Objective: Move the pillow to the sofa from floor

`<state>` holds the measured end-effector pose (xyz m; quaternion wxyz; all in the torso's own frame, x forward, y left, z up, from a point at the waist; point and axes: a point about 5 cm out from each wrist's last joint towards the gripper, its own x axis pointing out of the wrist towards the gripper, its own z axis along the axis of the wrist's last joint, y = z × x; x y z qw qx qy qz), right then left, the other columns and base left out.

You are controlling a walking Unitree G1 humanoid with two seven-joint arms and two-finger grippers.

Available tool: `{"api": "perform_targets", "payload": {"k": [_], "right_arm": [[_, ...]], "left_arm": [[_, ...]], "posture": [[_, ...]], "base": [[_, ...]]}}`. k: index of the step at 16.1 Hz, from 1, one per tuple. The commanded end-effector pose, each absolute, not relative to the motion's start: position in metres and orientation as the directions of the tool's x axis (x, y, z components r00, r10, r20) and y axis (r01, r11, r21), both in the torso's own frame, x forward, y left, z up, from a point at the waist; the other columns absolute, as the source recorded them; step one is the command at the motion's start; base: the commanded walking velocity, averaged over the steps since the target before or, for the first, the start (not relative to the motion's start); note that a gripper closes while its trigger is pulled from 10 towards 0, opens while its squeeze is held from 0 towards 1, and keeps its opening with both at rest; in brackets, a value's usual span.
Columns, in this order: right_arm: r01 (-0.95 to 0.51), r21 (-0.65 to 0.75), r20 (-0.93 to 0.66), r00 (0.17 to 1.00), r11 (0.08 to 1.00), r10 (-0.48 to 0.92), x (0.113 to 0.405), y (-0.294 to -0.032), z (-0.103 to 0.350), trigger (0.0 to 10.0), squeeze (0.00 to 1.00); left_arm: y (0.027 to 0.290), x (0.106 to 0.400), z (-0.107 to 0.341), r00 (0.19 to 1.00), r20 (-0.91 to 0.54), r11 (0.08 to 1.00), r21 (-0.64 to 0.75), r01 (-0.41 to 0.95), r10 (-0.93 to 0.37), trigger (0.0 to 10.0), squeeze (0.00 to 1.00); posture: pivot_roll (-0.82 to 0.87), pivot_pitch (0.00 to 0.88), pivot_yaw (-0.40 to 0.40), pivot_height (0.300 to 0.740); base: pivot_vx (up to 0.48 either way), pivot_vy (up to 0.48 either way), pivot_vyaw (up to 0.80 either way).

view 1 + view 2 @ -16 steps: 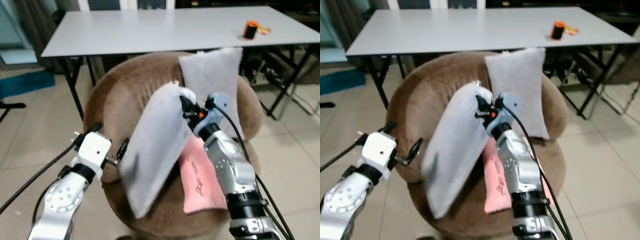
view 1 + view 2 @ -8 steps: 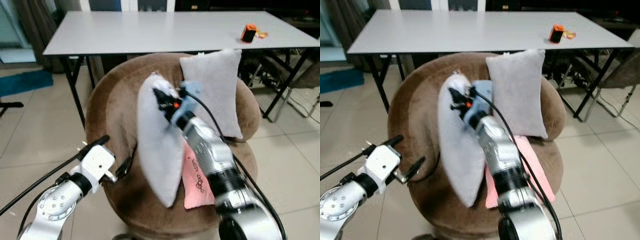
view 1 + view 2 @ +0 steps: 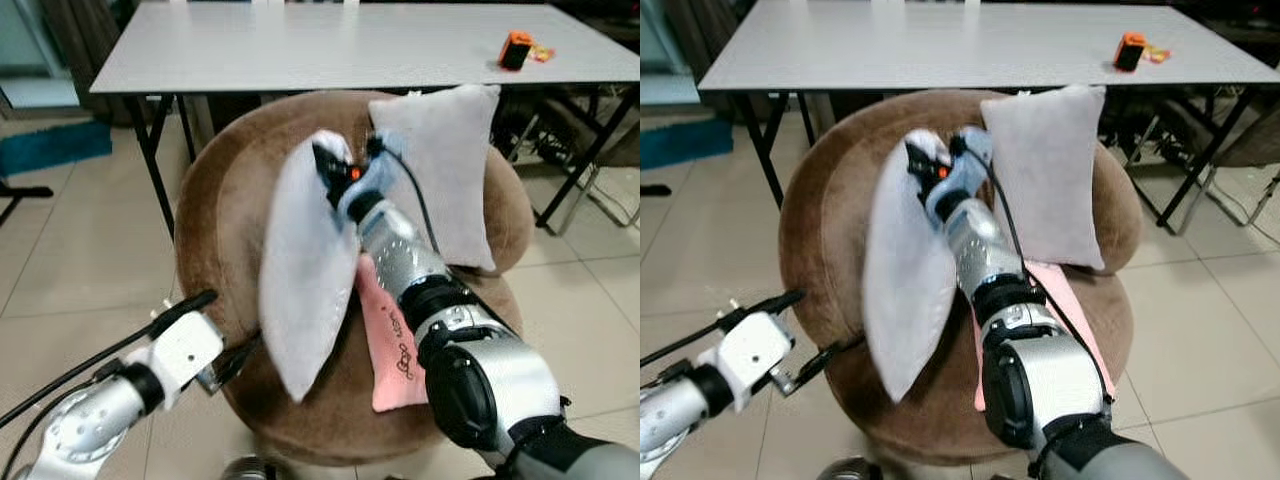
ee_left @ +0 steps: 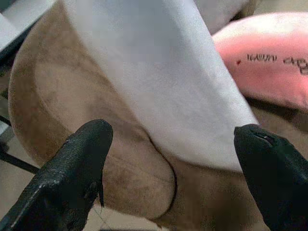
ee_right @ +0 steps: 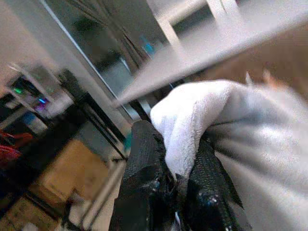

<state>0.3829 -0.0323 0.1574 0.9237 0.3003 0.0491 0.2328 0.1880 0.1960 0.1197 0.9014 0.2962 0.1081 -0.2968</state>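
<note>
We see our right gripper [image 3: 326, 160] with jaws clamped on the top corner of the soft grey-white pillow [image 3: 305, 270] — it hangs over the round brown velvet sofa [image 3: 225, 210]. Our left gripper [image 4: 168, 159] sits spread wide, empty, just left of the pillow's lower end.

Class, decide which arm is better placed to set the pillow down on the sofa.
Right. Its tool is clamped on the grey pillow over the brown sofa; the left tool is open to the left, holding nothing.

Soft matt grey cloth pillow [image 3: 305, 275]; brown velvety suede round sofa [image 3: 225, 215]; fleecy pink cushion [image 3: 395, 345]; glossy floor tiles [image 3: 70, 255].
</note>
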Motion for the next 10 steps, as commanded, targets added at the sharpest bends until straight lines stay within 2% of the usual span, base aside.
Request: {"api": "perform_targets", "payload": {"k": [1,3,4,6,7,10], "right_arm": [[-0.352,0.584,-0.013,0.897,0.731,0.442,0.379,-0.031,0.144,10.0,0.0],[-0.295,0.395,-0.238,0.882,0.87,0.407,0.368,-0.042,0.105,10.0,0.0],[-0.292,0.342,-0.27,0.88,0.893,0.391,0.366,-0.045,0.099,10.0,1.0],[-0.246,0.322,-0.289,0.894,0.914,0.343,0.365,-0.063,0.089,10.0,1.0],[-0.161,0.4,-0.24,0.932,0.902,0.273,0.372,-0.085,0.096,10.0,1.0],[-0.129,0.352,-0.189,0.96,0.927,0.206,0.38,-0.108,0.107,10.0,1.0]], "left_arm": [[0.2,0.184,0.125,0.8,-0.379,0.639,0.481,0.6,-0.466,10.0,0.0],[0.204,0.179,0.128,0.798,-0.395,0.633,0.486,0.603,-0.456,10.0,0.0],[0.205,0.178,0.129,0.798,-0.398,0.633,0.487,0.603,-0.454,10.0,0.0],[0.207,0.175,0.131,0.799,-0.406,0.633,0.49,0.6,-0.443,10.0,0.0],[0.208,0.175,0.131,0.799,-0.409,0.636,0.486,0.6,-0.441,10.0,0.0],[0.205,0.182,0.13,0.803,-0.386,0.651,0.472,0.595,-0.454,10.0,0.0]], "posture": [[0.24,0.131,-0.023,0.74],[0.28,0.145,-0.027,0.74],[0.28,0.145,-0.027,0.74],[0.29,0.15,-0.027,0.74],[0.28,0.136,-0.013,0.74],[0.25,0.108,0.001,0.74]], "base": [[0.0,0.0,0.0],[0.0,0.0,0.0],[0.0,0.0,0.0],[0.0,0.0,0.0],[0.0,0.0,0.0],[0.0,0.0,0.0]]}}
